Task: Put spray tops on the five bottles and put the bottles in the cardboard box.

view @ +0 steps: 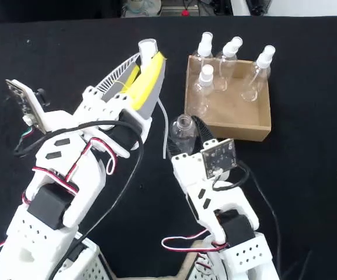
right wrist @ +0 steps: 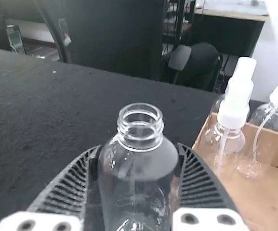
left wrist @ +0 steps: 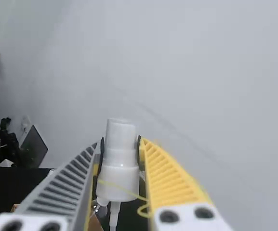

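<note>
We grasp the last uncapped bottle (right wrist: 138,163) in our right end effector (right wrist: 139,150), the left end effector (left wrist: 121,144) beside it clenches the fifth spray top (left wrist: 120,166), and just beyond both, four capped bottles (view: 203,87) stand in the cardboard box (view: 233,114), leaving one capping and boxing.

You have a white spray top (left wrist: 120,168) between the left gripper's (view: 149,58) yellow finger and grey ribbed finger. Your right gripper (right wrist: 139,148) has black ribbed fingers around a clear bottle (right wrist: 139,120). Cardboard box (view: 238,131) brown; table (view: 308,175) black.

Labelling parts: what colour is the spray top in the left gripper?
White spray top, left wrist view.
</note>
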